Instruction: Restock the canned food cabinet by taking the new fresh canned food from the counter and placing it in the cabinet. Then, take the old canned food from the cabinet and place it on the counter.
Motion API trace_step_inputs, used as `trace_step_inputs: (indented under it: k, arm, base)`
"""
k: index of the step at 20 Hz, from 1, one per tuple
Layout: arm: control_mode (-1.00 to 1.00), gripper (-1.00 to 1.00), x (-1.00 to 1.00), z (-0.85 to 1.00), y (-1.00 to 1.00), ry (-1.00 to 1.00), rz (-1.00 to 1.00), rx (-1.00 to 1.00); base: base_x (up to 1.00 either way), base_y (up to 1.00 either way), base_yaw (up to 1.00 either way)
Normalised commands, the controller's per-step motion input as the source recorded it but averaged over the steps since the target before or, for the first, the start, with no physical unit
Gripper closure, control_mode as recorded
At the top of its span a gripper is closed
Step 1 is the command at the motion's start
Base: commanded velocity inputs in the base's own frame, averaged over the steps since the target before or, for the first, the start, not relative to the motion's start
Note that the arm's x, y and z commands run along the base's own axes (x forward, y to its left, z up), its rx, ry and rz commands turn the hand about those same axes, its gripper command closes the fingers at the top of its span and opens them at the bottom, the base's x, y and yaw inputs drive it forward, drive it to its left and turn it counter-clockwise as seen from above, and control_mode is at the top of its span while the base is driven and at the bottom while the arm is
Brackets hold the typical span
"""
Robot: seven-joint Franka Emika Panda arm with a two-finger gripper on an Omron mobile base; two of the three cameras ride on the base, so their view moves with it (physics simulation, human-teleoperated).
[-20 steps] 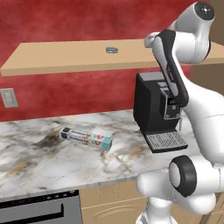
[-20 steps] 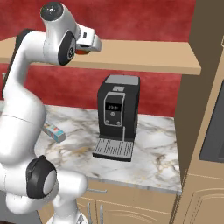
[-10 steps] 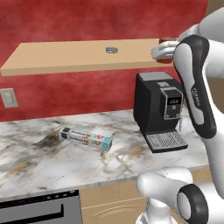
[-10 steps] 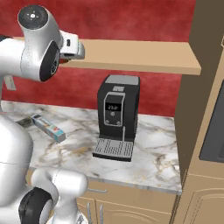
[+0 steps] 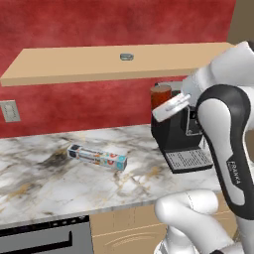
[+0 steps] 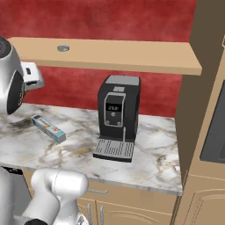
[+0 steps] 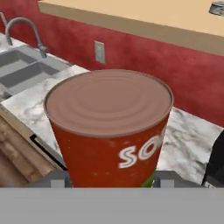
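Observation:
The flat grey tin [image 5: 126,56] lies on the light tan shelf board [image 5: 74,64], well left of my hand; it also shows as the tin [image 6: 63,48] and the tin [image 7: 217,7]. My gripper [image 5: 162,103] is shut on the upright red-brown can [image 5: 160,94], held in the air below the shelf's front edge and above the marble counter [image 5: 44,183]. In the hand view the can [image 7: 109,131] stands close up between my fingertips [image 7: 57,178], with my gripper [image 7: 111,180] at its base.
A black coffee machine [image 5: 181,141] stands on the counter to the right of the can. A colourful long box [image 5: 97,156] lies mid-counter. A sink [image 7: 22,70] with a faucet [image 7: 24,26] is further left, and a wall outlet [image 5: 8,110] sits on the red wall.
The arm has swung the red can off the shelf's right part, down and to the left, below the board. The tin and the box have stayed put.

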Motion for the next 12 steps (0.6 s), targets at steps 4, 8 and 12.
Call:
trace_step_inputs:
  k: [4, 8, 12]
  arm:
    - [-1.0, 1.0, -0.37, -1.0, 1.0, 0.24, 0.35, -0.06]
    - [-1.0, 1.0, 0.14, -0.97, 1.0, 0.35, 0.26, -0.03]
    - [-1.0, 1.0, 0.6, -0.82, 0.99, 0.32, 0.19, -0.02]
  base:
    - [0.0, 0.0, 0.0]
    - [0.0, 0.0, 0.0]
    - [0.0, 0.0, 0.0]
